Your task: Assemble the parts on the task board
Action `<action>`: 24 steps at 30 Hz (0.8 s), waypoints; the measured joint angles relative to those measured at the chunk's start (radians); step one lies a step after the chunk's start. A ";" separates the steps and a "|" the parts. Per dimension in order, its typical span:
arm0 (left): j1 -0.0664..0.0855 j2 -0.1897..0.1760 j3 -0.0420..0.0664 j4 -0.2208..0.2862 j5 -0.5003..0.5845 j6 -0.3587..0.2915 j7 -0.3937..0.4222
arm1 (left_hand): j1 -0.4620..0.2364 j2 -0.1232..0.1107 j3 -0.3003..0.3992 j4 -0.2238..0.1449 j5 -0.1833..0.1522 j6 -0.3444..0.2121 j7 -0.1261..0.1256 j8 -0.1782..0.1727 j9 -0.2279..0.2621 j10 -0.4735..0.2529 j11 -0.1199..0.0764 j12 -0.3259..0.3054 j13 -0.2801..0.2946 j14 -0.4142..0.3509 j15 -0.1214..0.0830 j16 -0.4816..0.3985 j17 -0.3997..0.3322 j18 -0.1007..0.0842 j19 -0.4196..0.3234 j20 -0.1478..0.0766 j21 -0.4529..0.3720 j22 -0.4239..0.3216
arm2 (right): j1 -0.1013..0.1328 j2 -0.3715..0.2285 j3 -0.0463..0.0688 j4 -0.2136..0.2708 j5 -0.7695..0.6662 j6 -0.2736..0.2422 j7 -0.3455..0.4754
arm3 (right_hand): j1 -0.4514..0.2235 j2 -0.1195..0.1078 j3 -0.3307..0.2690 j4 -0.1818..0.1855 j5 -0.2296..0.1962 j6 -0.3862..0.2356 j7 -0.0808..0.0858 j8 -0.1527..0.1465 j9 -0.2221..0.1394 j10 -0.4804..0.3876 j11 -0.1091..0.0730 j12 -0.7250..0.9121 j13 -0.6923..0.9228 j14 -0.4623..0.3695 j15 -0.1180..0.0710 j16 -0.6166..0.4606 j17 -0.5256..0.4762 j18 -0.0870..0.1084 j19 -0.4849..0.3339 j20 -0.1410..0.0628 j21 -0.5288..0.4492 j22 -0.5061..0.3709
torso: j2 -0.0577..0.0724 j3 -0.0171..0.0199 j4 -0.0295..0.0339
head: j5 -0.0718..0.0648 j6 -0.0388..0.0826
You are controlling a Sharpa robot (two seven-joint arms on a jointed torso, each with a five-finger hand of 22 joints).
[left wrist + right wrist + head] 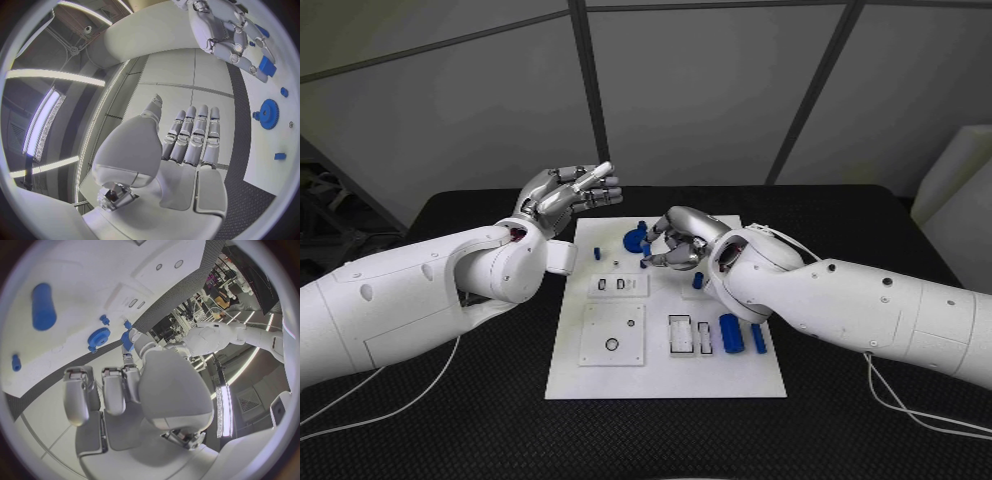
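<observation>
The white task board lies mid-table. My right hand hovers low over its far end and pinches a small blue part at its fingertips, beside the blue gear. The same part and the gear also show in the right wrist view. My left hand is raised off the board's far left corner, with its fingers straight and nothing in them. Two blue cylinders lie at the board's right side, and a small blue peg stands near my right forearm.
White inset plates with slots and holes sit in the board's middle and near half. A small blue peg stands at its left edge. The black table surrounds the board, and thin white cables trail from both arms.
</observation>
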 measured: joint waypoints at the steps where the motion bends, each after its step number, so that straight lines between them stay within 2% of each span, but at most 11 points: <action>1: 0.000 0.000 0.000 0.000 0.000 0.000 0.000 | 0.000 0.000 0.000 0.000 0.000 0.000 0.000 0.000 0.000 0.000 0.000 0.000 0.000 0.000 0.000 0.000 0.000 0.000 0.000 0.000 0.000 0.000 | -0.001 0.007 -0.002 -0.001 -0.007 0.002 -0.008 | 0.000 0.000 0.000 0.000 0.000 0.000 0.000 0.000 0.000 0.000 0.000 0.000 0.000 0.000 0.000 0.000 0.000 0.000 0.000 0.000 0.000 0.000 | 0.000 0.0000 0.0000 | 0.002 0.000; 14: 0.000 0.002 0.000 0.001 0.000 0.002 -0.003 | 0.000 0.000 -0.003 -0.003 0.000 0.000 0.000 0.000 0.000 0.000 0.000 0.000 0.000 0.004 -0.004 0.000 0.000 0.000 0.004 -0.004 0.004 0.000 | -0.035 0.071 -0.011 -0.024 -0.092 0.018 -0.083 | 0.000 0.000 -0.001 -0.001 -0.001 -0.002 -0.002 0.001 0.000 0.000 0.000 0.000 0.000 0.000 0.000 0.000 0.000 0.000 0.000 0.000 0.000 0.000 | 0.002 0.0007 0.0000 | 0.014 -0.010; 21: 0.000 0.004 0.000 0.001 0.000 0.002 -0.004 | 0.000 0.000 -0.003 -0.003 0.000 0.000 0.000 0.000 0.000 0.000 0.000 0.000 0.000 0.004 -0.004 0.000 0.000 0.000 0.004 -0.004 0.004 0.000 | -0.048 0.086 -0.026 -0.032 -0.121 0.018 -0.102 | 0.000 0.000 -0.002 -0.001 -0.003 -0.001 -0.001 0.003 0.000 0.000 0.000 0.000 0.000 0.000 0.000 0.000 0.000 0.000 0.000 0.000 0.000 0.000 | 0.002 0.0018 -0.0001 | 0.020 -0.014; 24: 0.000 0.004 0.000 0.001 0.000 0.002 -0.005 | 0.000 0.000 -0.003 -0.003 0.000 0.000 0.000 0.000 0.000 0.000 0.000 0.000 0.000 0.004 -0.004 0.000 0.000 0.000 0.004 -0.004 0.004 0.000 | -0.048 0.088 -0.029 -0.039 -0.129 0.018 -0.107 | 0.000 0.000 -0.002 -0.001 -0.001 0.000 0.000 0.003 0.000 0.000 0.000 0.000 0.000 0.000 0.000 0.000 0.000 0.000 0.000 0.000 0.000 0.000 | 0.002 0.0019 -0.0001 | 0.024 -0.018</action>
